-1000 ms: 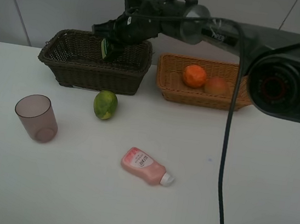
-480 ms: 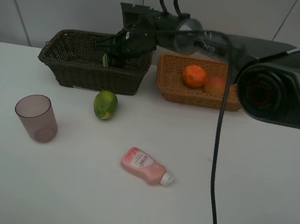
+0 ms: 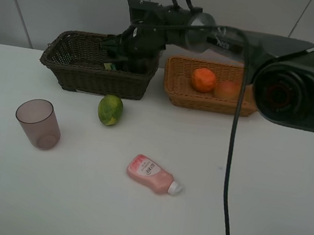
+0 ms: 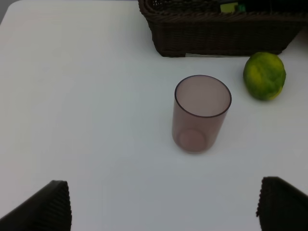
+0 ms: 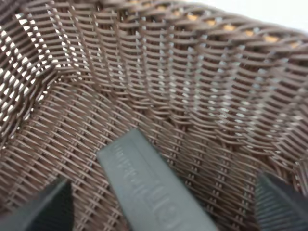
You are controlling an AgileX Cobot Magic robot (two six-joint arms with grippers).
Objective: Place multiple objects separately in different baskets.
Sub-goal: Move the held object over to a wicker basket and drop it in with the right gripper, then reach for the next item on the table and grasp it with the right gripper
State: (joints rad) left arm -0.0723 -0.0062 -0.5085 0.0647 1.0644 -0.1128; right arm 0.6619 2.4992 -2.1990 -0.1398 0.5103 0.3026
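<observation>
Dark basket [image 3: 70,74]: the right part is occupied by the right pincer [image 3: 120,59], with the black bottle [image 5: 149,187] lying on the floor between its spread fingers; the left part is free. The right arm [image 3: 225,37] overhangs the rear of the tan basket [image 3: 205,103]. On the table [image 3: 264,184], the cup [image 3: 38,123], green fruit [image 3: 110,109] and pink bottle [image 3: 154,175] lie well apart, and the gaps are passable. The table's right side is unobstructed.

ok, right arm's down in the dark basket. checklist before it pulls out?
1. Right gripper jaws apart, clear of black bottle: ok.
2. Black bottle lying on dark basket floor: ok.
3. Left gripper jaws open, clear of cup: ok.
4. Cup upright, apart from green fruit: ok.
5. Orange and peach in light basket: ok.
6. Green fruit, pink bottle, cup binned: not ok, all on table.
</observation>
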